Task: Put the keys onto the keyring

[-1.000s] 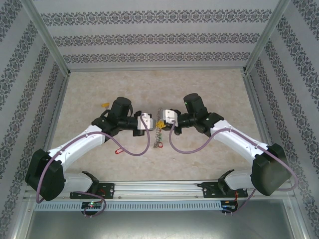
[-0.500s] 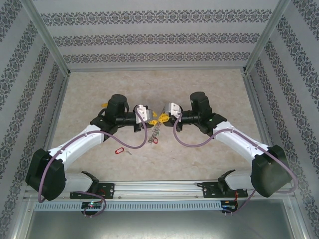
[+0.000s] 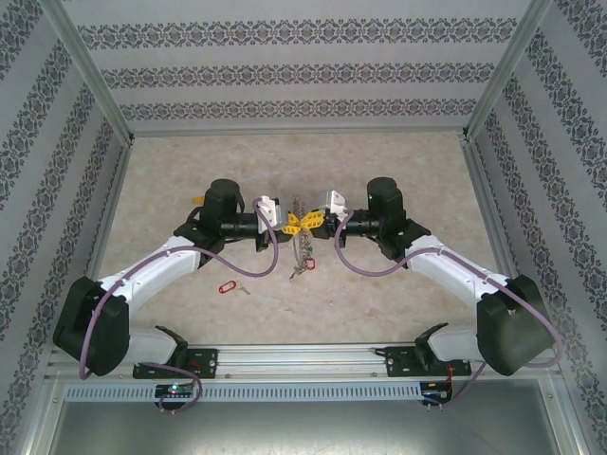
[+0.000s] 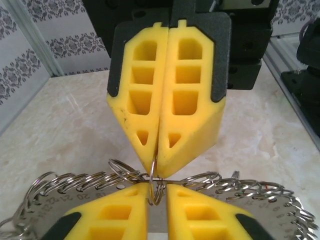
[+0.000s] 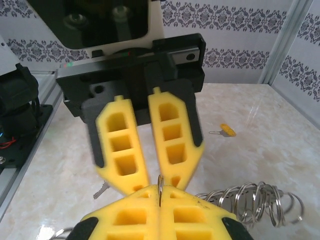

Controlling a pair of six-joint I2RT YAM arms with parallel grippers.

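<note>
The two grippers meet tip to tip above the middle of the table point(image 3: 379, 161), and the keyring point(image 3: 302, 248) hangs down from the place where they meet; it is a silver bunch, with many small rings point(image 5: 250, 200) strung side by side along its wire. In the left wrist view a flat metal plate point(image 4: 75, 200) with stamped numbers lies inside this bunch.

The right gripper point(image 4: 159, 167) has its yellow fingers pressed fully together; a thin wire ring at the top of the keyring is clamped between the tips. The left gripper point(image 4: 157, 192) comes to the same ring from the opposite side; its fingers stand a little apart, with a narrow slit between them, and the ring passes into this slit. It cannot be told whether these fingers really press on the wire.

A key with a red tag point(image 3: 226, 286) lies flat on the table, to the left of the keyring and nearer to the arm bases, well apart from it; a key with a yellow tag point(image 3: 199, 200) lies also to the left of the keyring, on the far side of the left arm, which partly hides it.
</note>
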